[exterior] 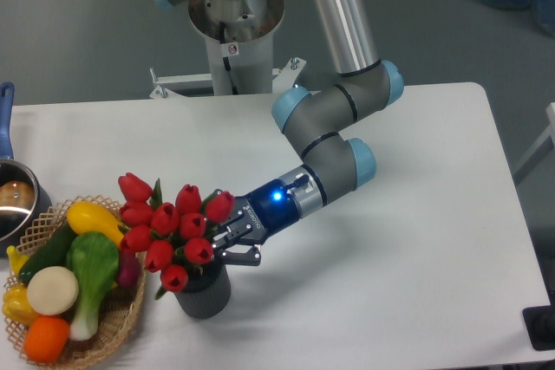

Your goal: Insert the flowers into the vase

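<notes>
While the bunch of glossy red artificial tulips [169, 227] stood in the short dark grey ribbed vase [205, 294] on the white bench [390, 283], the gripper [232, 240] reached in from the right, jaws closed on the stems just below the blooms; a woven wicker basket [121, 322] of toy vegetables sat just left.
</notes>
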`<state>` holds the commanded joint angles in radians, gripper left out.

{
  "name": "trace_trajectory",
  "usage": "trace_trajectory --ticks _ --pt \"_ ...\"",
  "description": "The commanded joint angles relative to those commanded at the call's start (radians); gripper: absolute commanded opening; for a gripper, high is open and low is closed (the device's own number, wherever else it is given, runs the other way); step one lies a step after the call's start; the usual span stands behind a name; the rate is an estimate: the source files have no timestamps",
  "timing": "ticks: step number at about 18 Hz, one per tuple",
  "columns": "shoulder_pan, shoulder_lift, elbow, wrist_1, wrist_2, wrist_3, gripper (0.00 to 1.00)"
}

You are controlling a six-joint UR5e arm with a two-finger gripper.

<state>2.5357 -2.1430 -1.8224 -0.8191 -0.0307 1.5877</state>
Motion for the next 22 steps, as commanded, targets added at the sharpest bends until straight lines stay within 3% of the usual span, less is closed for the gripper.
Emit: trace_trajectory --ticks 1,10,14,19,22 --pt "0.0 0.0 0.0 0.0 0.0 0.0 0.33" --pt "0.003 0.002 0.0 0.0 0.0 0.003 0.43" --pt "0.005 0.003 0.0 0.0 0.0 0.003 0.64" --pt "0.021 0.021 0.0 0.0 0.0 0.002 1.0" --pt "0.043 0.038 -0.003 0.0 0.003 0.0 1.0"
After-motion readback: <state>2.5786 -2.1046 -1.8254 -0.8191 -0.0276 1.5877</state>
